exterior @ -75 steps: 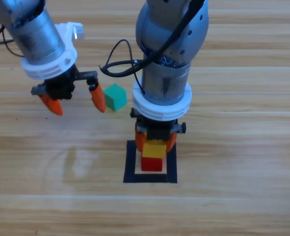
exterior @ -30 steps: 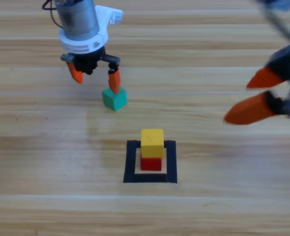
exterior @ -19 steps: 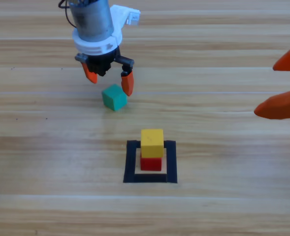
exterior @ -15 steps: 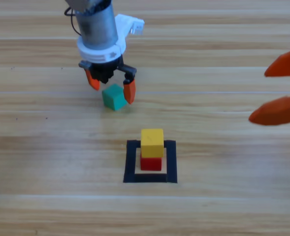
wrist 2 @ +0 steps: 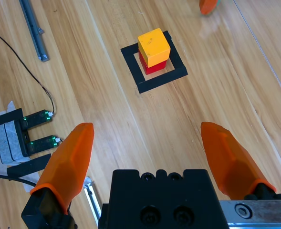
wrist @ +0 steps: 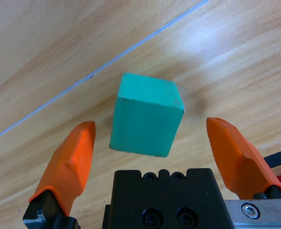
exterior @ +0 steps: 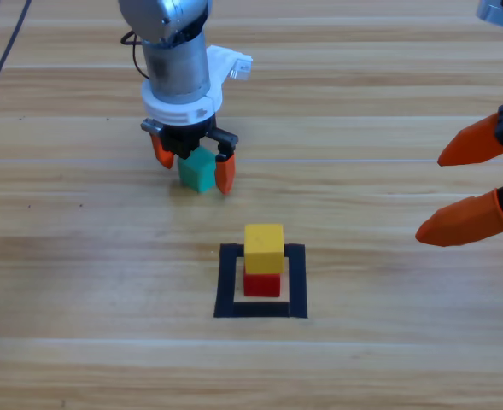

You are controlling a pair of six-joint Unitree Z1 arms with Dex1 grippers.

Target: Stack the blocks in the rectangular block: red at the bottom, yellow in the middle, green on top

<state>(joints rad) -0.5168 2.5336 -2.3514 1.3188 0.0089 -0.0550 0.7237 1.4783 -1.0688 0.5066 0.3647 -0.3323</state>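
Nearest, the rectangular block (exterior: 227, 282) of black tape held the red cube (exterior: 262, 285) with the yellow cube (exterior: 264, 248) on top. Beyond it, the left claw (exterior: 194, 166) sat spread wide around the green cube (exterior: 196, 170) on the desk (exterior: 80, 256), apparently not touching it. The right claw (exterior: 471, 185) waited at the right edge, wide too.

Pale wooden table (exterior: 388, 359), evenly lit
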